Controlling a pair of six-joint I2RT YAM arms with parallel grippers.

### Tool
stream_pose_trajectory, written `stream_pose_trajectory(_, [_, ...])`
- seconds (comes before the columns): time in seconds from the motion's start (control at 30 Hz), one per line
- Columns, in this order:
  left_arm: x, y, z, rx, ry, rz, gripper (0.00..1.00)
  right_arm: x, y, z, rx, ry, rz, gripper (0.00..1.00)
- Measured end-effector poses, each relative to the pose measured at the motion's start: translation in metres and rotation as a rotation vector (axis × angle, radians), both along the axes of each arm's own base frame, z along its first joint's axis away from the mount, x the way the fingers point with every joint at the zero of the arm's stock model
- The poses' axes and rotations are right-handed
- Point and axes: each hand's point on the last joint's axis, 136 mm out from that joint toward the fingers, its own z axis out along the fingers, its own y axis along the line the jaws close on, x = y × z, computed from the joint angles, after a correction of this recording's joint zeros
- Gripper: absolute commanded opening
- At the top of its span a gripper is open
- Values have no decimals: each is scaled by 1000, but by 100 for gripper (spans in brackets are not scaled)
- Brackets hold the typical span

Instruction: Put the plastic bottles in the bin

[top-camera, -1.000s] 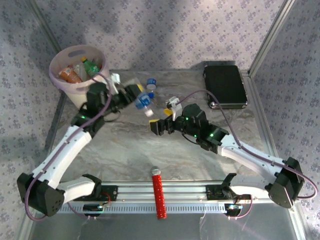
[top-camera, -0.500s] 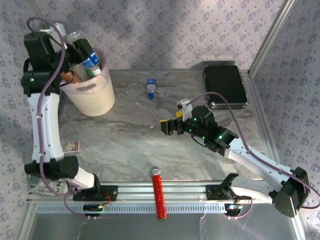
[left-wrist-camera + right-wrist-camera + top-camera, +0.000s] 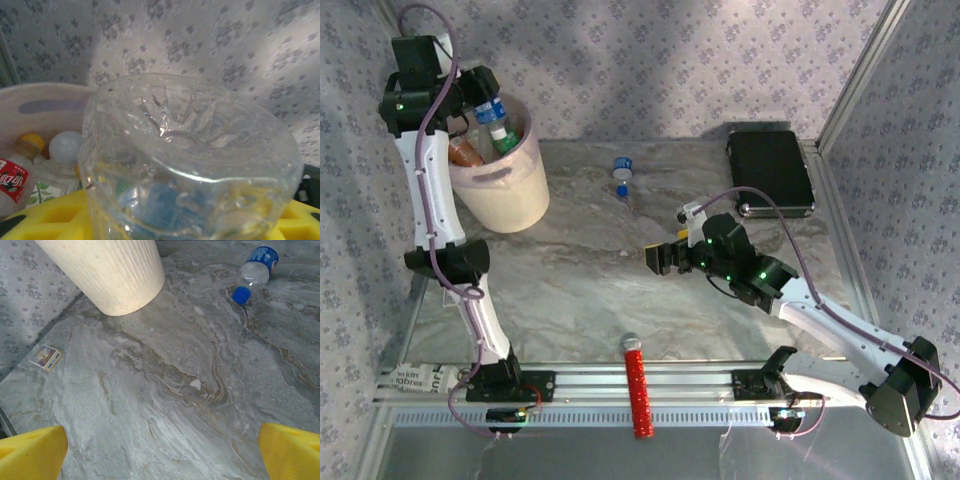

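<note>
Clear bottle (image 3: 190, 165), base facing camera, above bin (image 3: 510, 195)

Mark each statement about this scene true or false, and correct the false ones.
1. The left gripper holds a clear bottle above the bin. True.
2. The right gripper is clamped on a bottle. False: its fingers are apart with nothing between them, above the table.
3. A blue-capped bottle lies on the table. True.
4. The black case sits inside the bin. False: it lies on the table at the far right corner.
5. The red ribbed cylinder stands beside the bin. False: it lies at the near edge, between the arm bases.
</note>
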Motion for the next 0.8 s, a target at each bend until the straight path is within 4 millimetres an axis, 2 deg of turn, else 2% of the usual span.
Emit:
stream_pose_trajectory(0.13, [11,4,-32,15,82,9,56,0,-4,-5,-26,9,-11,99])
stream_pose_trajectory(0.23, [17,5,-57,22,149,3,62,0,-7,-8,-42,13,-18,99])
stream_pose_trajectory(0.43, [19,-6,-91,40,246,-33,72,1,-7,-11,-51,18,-20,99])
stream_pose_trajectory(0.8, [8,-6,-109,216,333,-20,91,5,-11,-14,-67,17,-30,99])
